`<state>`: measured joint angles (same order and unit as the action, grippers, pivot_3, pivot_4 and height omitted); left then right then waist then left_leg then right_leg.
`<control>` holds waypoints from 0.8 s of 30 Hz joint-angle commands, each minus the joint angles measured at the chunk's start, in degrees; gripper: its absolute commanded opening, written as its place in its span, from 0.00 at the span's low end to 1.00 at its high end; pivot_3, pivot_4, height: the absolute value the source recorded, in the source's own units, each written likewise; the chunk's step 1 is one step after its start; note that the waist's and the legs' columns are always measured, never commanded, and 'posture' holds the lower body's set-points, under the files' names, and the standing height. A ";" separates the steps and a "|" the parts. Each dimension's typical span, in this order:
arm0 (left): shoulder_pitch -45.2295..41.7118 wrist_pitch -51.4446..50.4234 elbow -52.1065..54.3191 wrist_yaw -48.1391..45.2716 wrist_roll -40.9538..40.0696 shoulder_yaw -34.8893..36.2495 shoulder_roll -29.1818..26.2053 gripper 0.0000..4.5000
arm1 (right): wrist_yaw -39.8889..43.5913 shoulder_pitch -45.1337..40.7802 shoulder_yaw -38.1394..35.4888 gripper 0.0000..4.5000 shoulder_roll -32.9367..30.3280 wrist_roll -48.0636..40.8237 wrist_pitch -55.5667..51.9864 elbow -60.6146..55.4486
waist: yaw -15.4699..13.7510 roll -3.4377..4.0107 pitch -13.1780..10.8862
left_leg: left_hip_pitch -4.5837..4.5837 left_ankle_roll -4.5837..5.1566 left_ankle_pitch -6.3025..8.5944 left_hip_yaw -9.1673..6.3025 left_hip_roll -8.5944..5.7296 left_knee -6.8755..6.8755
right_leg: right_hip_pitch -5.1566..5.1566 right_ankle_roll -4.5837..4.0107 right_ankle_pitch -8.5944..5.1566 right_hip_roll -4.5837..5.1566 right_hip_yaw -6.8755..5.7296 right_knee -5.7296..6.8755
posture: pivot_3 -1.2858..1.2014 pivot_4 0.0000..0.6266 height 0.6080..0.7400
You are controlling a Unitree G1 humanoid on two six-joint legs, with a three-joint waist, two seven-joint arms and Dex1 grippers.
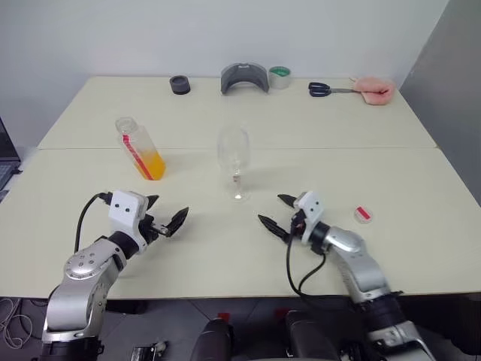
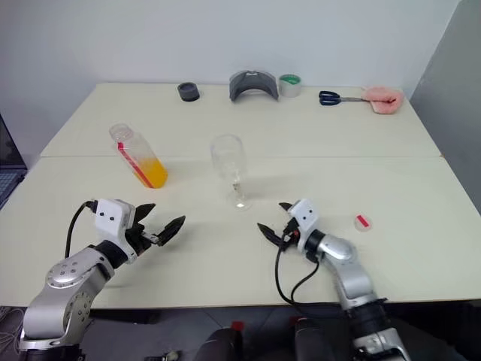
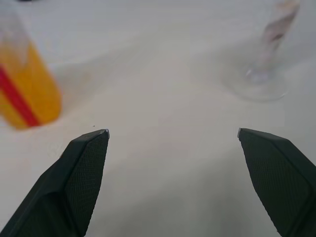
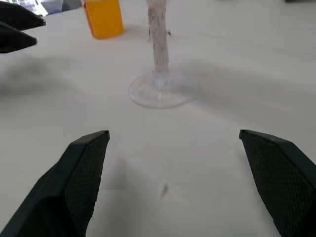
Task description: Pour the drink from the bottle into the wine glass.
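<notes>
Wine glass (image 4: 159, 59) bowl cut off in right wrist view, bottle (image 3: 24, 89) top cropped and blurred in left wrist view

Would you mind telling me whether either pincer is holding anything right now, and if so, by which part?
Nothing is held. The left pincer and the right pincer both stand open above the table, apart from the bottle and the wine glass.
</notes>
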<state>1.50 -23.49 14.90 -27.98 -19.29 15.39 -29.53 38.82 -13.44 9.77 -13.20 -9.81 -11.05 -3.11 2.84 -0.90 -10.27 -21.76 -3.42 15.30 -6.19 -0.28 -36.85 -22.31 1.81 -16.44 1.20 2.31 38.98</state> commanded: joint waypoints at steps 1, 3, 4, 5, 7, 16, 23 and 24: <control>-1.20 4.19 -2.08 2.95 0.69 3.98 0.92 1.00 | 3.13 1.14 0.07 1.00 -3.49 -4.31 -5.25 -12.68 | -0.06 0.00 0.01 | 0.02 0.00 0.00 -0.03 0.04 0.01 | 0.02 0.00 -0.01 -0.02 -0.01 0.00 | 0.52 0.24 1.00; -2.35 5.80 -5.37 3.86 0.81 5.60 0.83 1.00 | 3.97 1.47 -0.33 1.00 -5.29 -6.68 -7.86 -17.07 | -0.03 -0.02 0.01 | 0.05 0.00 0.00 -0.01 0.08 0.03 | 0.02 -0.01 -0.01 -0.04 -0.03 0.01 | 0.52 0.24 1.00; -2.94 6.63 -6.85 4.46 1.18 6.13 0.67 1.00 | 4.02 1.50 -0.57 1.00 -5.81 -8.03 -9.48 -18.62 | -0.02 -0.02 0.01 | 0.05 0.00 0.00 -0.01 0.08 0.03 | 0.02 -0.01 -0.02 -0.05 -0.04 0.01 | 0.52 0.24 1.00; -3.90 7.16 -8.79 5.34 1.33 6.87 0.59 1.00 | 4.02 1.49 -0.73 1.00 -6.44 -9.27 -11.07 -20.22 | -0.04 -0.02 0.01 | 0.04 0.00 0.00 -0.01 0.07 0.02 | 0.02 -0.01 -0.01 -0.06 -0.04 0.01 | 0.52 0.24 1.00; -5.79 8.47 -13.06 6.23 2.12 7.60 -0.09 1.00 | 4.39 1.54 -0.55 1.00 -7.98 -11.08 -13.83 -22.96 | -0.16 -0.03 0.02 | 0.02 0.00 0.00 -0.01 0.05 0.02 | 0.01 -0.01 -0.01 -0.06 -0.07 0.00 | 0.52 0.24 1.00; -14.13 10.95 -21.79 2.20 3.46 4.19 -2.34 1.00 | 4.58 0.07 1.49 1.00 -11.38 -10.94 -15.75 -25.91 | -0.93 -0.16 0.02 | -0.02 -0.01 0.00 -0.02 -0.04 0.00 | 0.01 0.00 -0.01 -0.03 -0.11 -0.02 | 0.52 0.24 1.00; -21.99 13.63 -29.61 1.04 5.37 2.56 -4.09 1.00 | 4.53 -0.65 2.08 1.00 -12.45 -11.16 -15.87 -26.42 | -0.93 -0.18 0.01 | -0.02 -0.01 0.00 -0.01 -0.03 0.00 | 0.00 0.00 -0.01 -0.04 -0.12 -0.02 | 0.52 0.24 1.00; -22.87 13.95 -30.60 0.97 5.57 2.42 -4.24 1.00 | 4.47 -0.73 2.14 1.00 -12.44 -11.18 -15.87 -26.39 | -0.92 -0.18 0.01 | -0.02 -0.01 -0.01 -0.01 -0.03 0.00 | 0.00 0.00 -0.01 -0.04 -0.12 -0.02 | 0.52 0.24 1.00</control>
<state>-20.05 -11.42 -15.29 -26.89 -14.45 17.67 -32.49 43.16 -13.12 12.04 -25.42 -20.31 -26.99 -26.91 1.92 -1.08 -10.26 -21.77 -3.43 15.29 -6.20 -0.31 -36.85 -22.31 1.81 -16.44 1.16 2.19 38.97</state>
